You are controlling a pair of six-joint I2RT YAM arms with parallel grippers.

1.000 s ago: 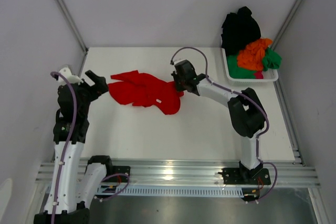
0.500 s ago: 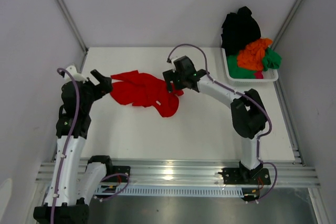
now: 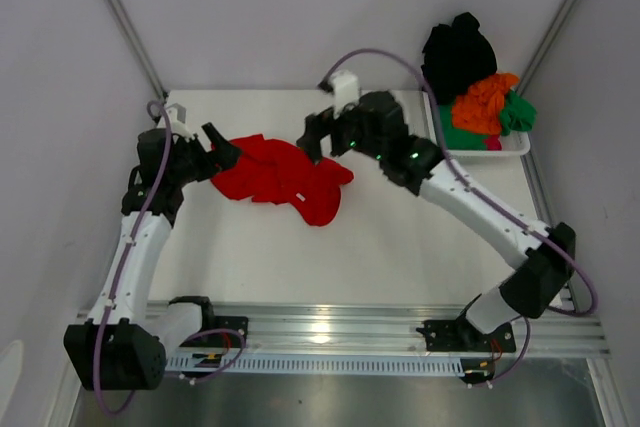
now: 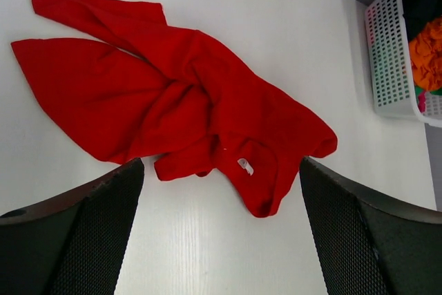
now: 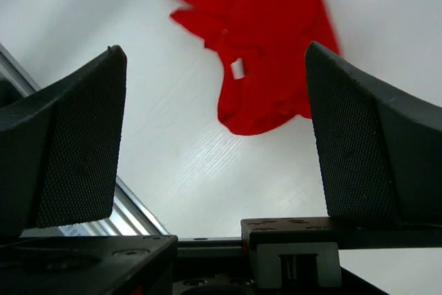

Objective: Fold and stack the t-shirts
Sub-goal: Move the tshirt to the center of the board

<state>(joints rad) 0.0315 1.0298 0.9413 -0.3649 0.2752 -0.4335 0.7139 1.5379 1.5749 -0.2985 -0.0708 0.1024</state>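
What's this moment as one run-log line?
left pincer: open, empty | right pincer: open, empty | red t-shirt: crumpled on table | basket: other t-shirts

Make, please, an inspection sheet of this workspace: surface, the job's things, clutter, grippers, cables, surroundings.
Surface: white table, no stains seen.
Job's things: red t-shirt crumpled, unfolded, left of centre; black t-shirt, orange t-shirt, green t-shirt heaped in the white basket at the far right corner.
Clutter: nothing seen.
Grippers: left gripper open; right gripper open; both over the red t-shirt, holding nothing.
Cables: purple cable on each arm, clear of the cloth.
Surroundings: grey walls; metal rail at the near edge.
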